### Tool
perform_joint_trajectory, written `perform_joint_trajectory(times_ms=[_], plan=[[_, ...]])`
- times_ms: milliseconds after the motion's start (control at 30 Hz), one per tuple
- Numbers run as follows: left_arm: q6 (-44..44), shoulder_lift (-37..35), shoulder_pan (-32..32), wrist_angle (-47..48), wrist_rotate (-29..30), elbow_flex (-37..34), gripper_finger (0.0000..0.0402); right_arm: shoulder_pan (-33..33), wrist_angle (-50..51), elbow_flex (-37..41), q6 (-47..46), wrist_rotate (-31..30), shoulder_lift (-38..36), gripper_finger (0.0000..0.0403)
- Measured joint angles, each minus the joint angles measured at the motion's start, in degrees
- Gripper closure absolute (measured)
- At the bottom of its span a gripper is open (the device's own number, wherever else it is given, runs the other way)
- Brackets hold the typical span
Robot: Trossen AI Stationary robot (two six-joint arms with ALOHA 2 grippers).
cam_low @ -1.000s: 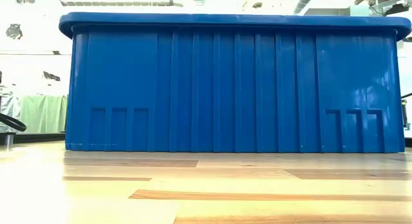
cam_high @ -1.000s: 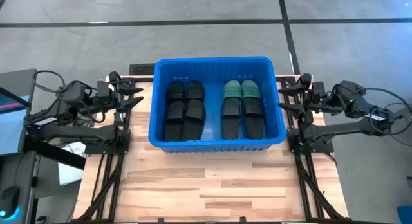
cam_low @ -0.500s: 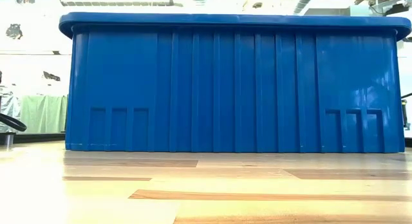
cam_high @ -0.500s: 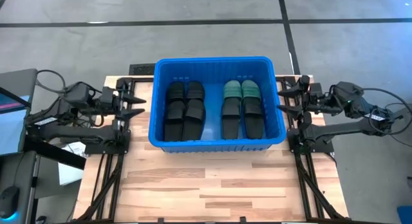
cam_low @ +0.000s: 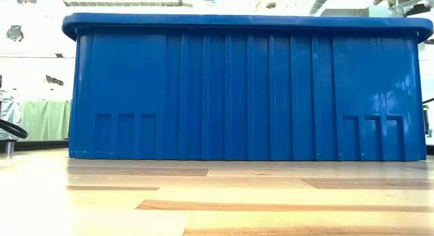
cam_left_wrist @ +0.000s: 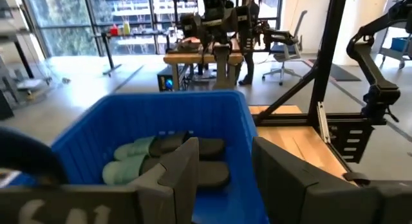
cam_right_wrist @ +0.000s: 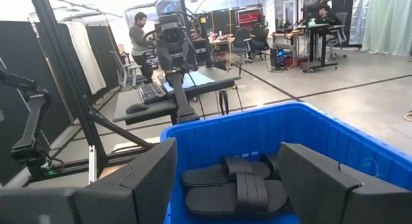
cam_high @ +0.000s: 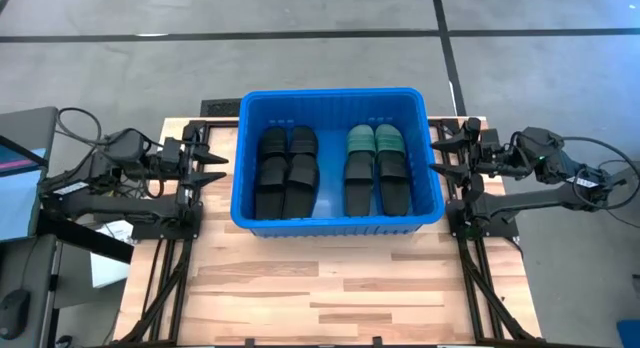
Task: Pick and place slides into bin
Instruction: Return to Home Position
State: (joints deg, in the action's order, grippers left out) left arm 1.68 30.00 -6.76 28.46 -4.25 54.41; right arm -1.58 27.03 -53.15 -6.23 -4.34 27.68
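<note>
Your left arm is folded but held high along the left edge of the counter [cam_high: 320,278]. Its forearm is level and aimed inward, so the left end effector [cam_high: 218,160] points in over the left wall of the bin [cam_high: 335,92]. Its two fingers stand well apart and hold nothing. In the left wrist view you look between them, over the rim, into the bin. The tips sit higher than the blue wall and just short of it, not touching.

Your right arm mirrors that pose on the right edge of the counter. It is folded but held high with the forearm level, and the right end effector [cam_high: 436,160] faces in over the bin's right wall. Its fingers are spread wide too and are empty, with the tips above the rim and apart from it.

The bin stands at the far middle of the counter, squarely between the two end effectors. Every slide you can see lies inside it, in two columns running front to back. The column nearer your left end effector is all black slides [cam_high: 287,168], side by side in pairs. The column nearer your right end effector has the two teal-green slides [cam_high: 375,140] at the far end and two more black ones at the near end. From either end effector the slides lie beyond the wall and below the rim, with none between the fingers.

In the low view the bin's ribbed near wall rests on the wooden counter and hides what is inside. In the right wrist view a person [cam_right_wrist: 138,31] stands in the room beyond the counter.
</note>
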Motion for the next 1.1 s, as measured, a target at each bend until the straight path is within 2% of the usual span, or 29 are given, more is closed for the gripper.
perform_joint_trajectory(times_ms=[200,467,600,800,1100], plan=[[2.63,-1.49,-0.01,-0.41,1.18,-0.33,0.0269,0.0,0.0,0.0,-0.4,0.02,-0.02,0.0147],[-0.82,-8.88,-0.02,-9.95,1.92,-8.77,0.0269,0.0,-0.31,-0.02,0.13,-0.01,-0.01,0.0147],[-1.19,-8.78,0.0,-10.09,2.57,-8.85,0.0269,-0.09,-1.83,-0.02,0.69,-0.11,-0.02,0.0147],[-1.63,-8.63,-0.02,-10.05,6.98,-8.89,0.0269,-0.09,-2.3,-0.02,1.66,-0.2,-0.02,0.0147],[-1.88,-8.63,-0.02,-8.94,7.67,-8.88,0.0269,-0.09,-2.23,-0.02,1.69,-0.2,-0.02,0.0147]])
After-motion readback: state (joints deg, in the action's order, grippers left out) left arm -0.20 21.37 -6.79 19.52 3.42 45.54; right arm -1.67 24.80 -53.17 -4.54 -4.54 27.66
